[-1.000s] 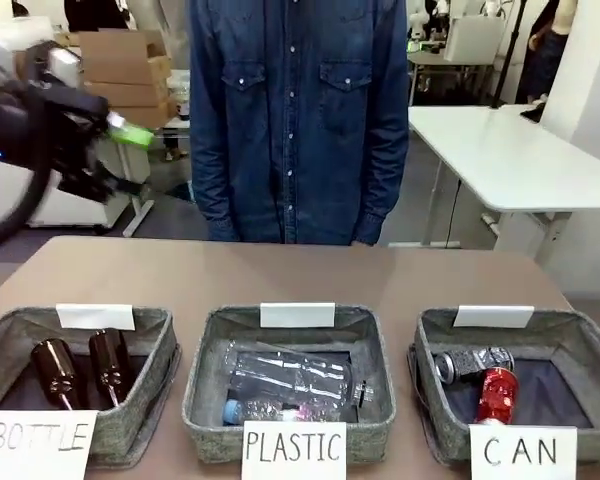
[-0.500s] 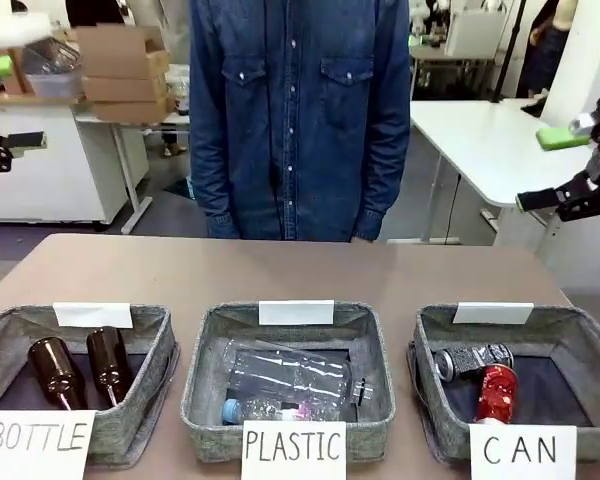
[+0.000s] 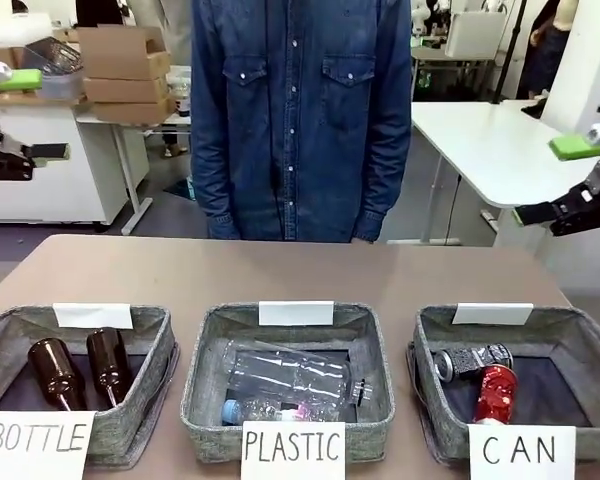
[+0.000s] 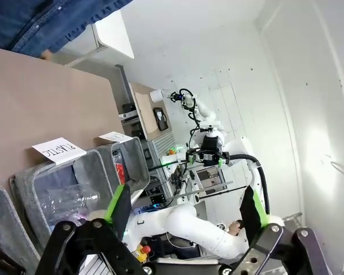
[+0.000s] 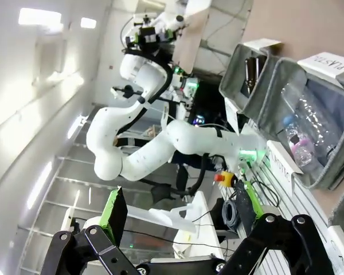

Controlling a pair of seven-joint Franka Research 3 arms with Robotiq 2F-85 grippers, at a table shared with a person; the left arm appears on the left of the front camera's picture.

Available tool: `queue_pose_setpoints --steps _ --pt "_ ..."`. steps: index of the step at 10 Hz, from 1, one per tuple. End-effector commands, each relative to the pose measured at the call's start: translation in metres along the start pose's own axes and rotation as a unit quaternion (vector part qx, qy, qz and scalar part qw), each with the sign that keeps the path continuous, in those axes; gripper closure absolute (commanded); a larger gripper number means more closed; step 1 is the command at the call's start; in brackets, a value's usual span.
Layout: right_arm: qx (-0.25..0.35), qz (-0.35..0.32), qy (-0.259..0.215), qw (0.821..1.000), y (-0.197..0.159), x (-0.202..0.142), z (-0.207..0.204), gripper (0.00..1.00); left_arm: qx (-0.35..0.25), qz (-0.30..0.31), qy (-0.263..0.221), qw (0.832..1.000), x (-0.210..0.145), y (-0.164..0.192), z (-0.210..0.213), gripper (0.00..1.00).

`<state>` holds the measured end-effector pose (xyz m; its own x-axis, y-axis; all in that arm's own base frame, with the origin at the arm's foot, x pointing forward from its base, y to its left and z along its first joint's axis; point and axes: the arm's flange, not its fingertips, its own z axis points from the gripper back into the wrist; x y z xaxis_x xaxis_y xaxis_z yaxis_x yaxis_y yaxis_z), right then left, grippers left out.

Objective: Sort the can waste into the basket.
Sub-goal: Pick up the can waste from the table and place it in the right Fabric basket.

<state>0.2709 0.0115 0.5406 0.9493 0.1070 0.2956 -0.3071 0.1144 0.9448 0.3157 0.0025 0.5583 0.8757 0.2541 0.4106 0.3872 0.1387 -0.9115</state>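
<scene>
The red can (image 3: 496, 392) and the black patterned can (image 3: 472, 360) lie side by side in the grey CAN basket (image 3: 432, 345) at the front right, behind its handwritten sign. My left gripper (image 3: 32, 115) hangs open high at the far left edge, well away from the baskets. At the far right edge my right gripper (image 3: 556, 180) is raised above the table, also open and holding nothing. The left wrist view has my open left gripper (image 4: 186, 206) with wide-spread fingers. In the right wrist view my right gripper (image 5: 180, 209) is open too.
A middle basket signed PLASTIC (image 3: 202, 345) holds clear bottles (image 3: 285, 375). The left basket signed BOTTLE (image 3: 0, 335) holds two brown glass bottles (image 3: 80, 368). A person in a denim shirt (image 3: 300, 110) stands at the far side of the brown table (image 3: 280, 275).
My left arm has swung back from the upper left of the picture to the far left edge. My right gripper came into view at the right edge. The cans have not moved.
</scene>
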Motion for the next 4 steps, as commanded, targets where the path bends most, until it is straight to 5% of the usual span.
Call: queue_pose_setpoints --steps 1,4 --pt "-0.003 0.012 0.005 1.0 0.0009 0.0022 0.0075 0.0 -0.012 -0.001 -0.005 1.0 -0.0007 -0.0024 0.0015 0.0" --pt "-0.003 0.012 0.005 1.0 0.0009 0.0022 0.0075 0.0 -0.012 -0.001 -0.005 1.0 -0.0007 -0.0024 0.0015 0.0"
